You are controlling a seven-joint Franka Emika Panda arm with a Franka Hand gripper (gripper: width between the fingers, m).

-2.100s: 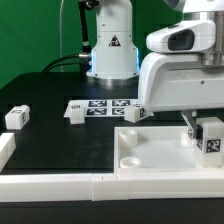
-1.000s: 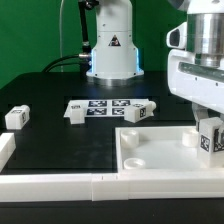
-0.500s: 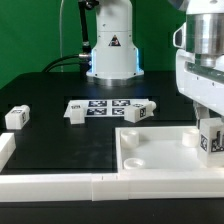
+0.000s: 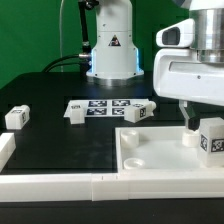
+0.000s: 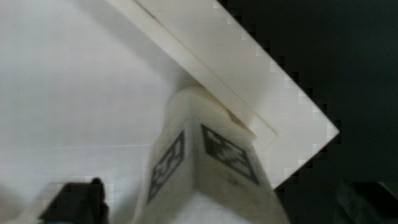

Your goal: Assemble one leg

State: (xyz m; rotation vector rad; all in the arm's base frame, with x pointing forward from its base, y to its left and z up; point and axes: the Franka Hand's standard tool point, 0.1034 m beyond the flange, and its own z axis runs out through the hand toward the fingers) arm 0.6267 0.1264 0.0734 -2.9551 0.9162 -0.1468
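A small white leg with a black-and-white tag stands upright on the near right corner of the large white panel. My gripper hangs over it, and one dark finger shows just to the leg's left with a gap. In the wrist view the leg stands between the fingers of my gripper, which sit apart from its sides, so the gripper is open. Three more legs lie on the black table: the first, the second and the third.
The marker board lies behind the panel. A white wall runs along the front edge, with a short piece at the exterior view's left. The robot base stands at the back.
The hand has turned about its vertical axis over the leg and now shows its broad face again. The leg stays in the same place on the panel corner.
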